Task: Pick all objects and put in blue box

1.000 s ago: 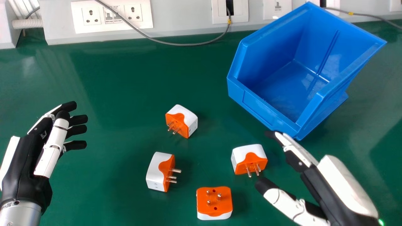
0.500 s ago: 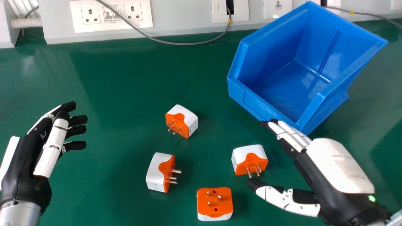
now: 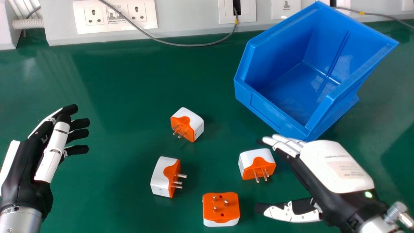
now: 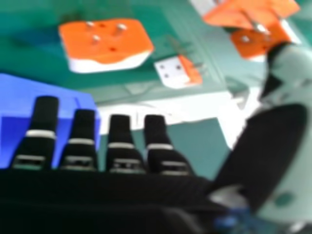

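In the head view, my right hand [image 3: 333,165] is open beside the rightmost orange-and-white plug adapter [image 3: 257,164], fingers behind it and thumb in front, not holding it. Three more adapters lie on the green table: one farther back [image 3: 187,124], one at centre left [image 3: 165,177], one nearest with pins up [image 3: 221,209]. The blue box [image 3: 275,113] stands behind the right hand, with nothing in it. My left hand [image 3: 26,168] is held nearly closed at the left. In the right hand view, the right hand's fingers [image 4: 119,141] are straight, near an adapter [image 4: 105,44] and the blue box [image 4: 48,97].
A wall trunking [image 3: 187,19] with sockets [image 3: 114,16] runs along the table's back edge. A grey cable [image 3: 194,45] droops from it onto the table's rear. Green tabletop [image 3: 113,81] lies between the left hand and the box.
My right hand has shifted and turned, its fingers now level above the rightmost adapter's far side and its thumb lower and farther from them. The left hand and the adapters have kept their places.
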`<action>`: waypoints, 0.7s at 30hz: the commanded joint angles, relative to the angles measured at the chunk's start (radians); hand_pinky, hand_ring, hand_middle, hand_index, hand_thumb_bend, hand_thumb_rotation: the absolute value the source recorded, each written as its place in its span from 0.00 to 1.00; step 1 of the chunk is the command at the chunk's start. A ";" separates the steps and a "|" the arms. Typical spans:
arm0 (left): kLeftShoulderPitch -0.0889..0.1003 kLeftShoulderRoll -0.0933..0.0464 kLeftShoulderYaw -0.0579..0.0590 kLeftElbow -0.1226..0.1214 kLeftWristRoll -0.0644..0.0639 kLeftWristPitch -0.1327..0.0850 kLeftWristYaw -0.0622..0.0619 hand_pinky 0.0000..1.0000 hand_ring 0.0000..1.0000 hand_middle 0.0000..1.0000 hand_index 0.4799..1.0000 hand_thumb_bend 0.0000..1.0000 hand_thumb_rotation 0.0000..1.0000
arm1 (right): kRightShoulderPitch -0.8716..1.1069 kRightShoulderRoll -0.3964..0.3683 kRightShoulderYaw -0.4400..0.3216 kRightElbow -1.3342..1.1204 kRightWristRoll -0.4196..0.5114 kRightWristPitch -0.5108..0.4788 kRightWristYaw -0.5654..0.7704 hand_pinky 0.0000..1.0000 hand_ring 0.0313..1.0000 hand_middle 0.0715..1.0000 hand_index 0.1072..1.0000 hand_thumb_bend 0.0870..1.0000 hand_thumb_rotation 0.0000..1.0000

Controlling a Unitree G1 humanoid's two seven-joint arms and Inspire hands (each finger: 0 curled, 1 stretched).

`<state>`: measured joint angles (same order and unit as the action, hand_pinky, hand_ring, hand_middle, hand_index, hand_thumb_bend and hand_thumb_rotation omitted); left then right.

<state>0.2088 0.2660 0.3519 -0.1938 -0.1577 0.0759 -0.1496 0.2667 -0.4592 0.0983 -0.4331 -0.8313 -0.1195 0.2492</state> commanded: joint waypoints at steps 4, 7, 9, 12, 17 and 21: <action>-0.008 0.013 0.012 -0.028 -0.002 -0.002 0.002 0.65 0.75 0.75 0.65 0.32 0.80 | -0.079 -0.057 0.013 0.012 -0.015 -0.014 0.033 0.72 0.84 0.86 0.82 0.43 0.11; -0.010 0.014 0.013 -0.025 -0.004 -0.002 0.000 0.65 0.75 0.75 0.65 0.32 0.80 | -0.108 -0.086 0.019 0.033 -0.014 -0.029 0.038 0.72 0.84 0.85 0.80 0.45 0.05; -0.010 0.013 0.013 -0.025 -0.005 -0.001 0.000 0.65 0.75 0.75 0.65 0.32 0.80 | -0.131 -0.106 0.021 0.049 -0.013 -0.040 0.041 0.72 0.83 0.84 0.80 0.46 0.04; -0.011 0.013 0.014 -0.025 -0.006 -0.001 -0.001 0.65 0.75 0.75 0.64 0.32 0.80 | -0.182 -0.135 0.032 0.086 -0.012 -0.065 0.047 0.72 0.83 0.84 0.80 0.46 0.03; -0.007 0.010 0.013 -0.037 -0.006 0.008 0.000 0.65 0.75 0.75 0.64 0.32 0.80 | -0.231 -0.168 0.040 0.121 0.000 -0.092 0.055 0.69 0.81 0.82 0.77 0.41 0.01; -0.007 0.008 0.013 -0.038 -0.006 0.011 0.000 0.65 0.75 0.75 0.64 0.33 0.80 | -0.249 -0.162 0.042 0.123 0.022 -0.076 0.084 0.69 0.80 0.81 0.77 0.41 0.00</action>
<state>0.2060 0.2658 0.3589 -0.2064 -0.1591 0.0893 -0.1502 0.0381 -0.6148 0.1397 -0.3060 -0.8284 -0.1999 0.3238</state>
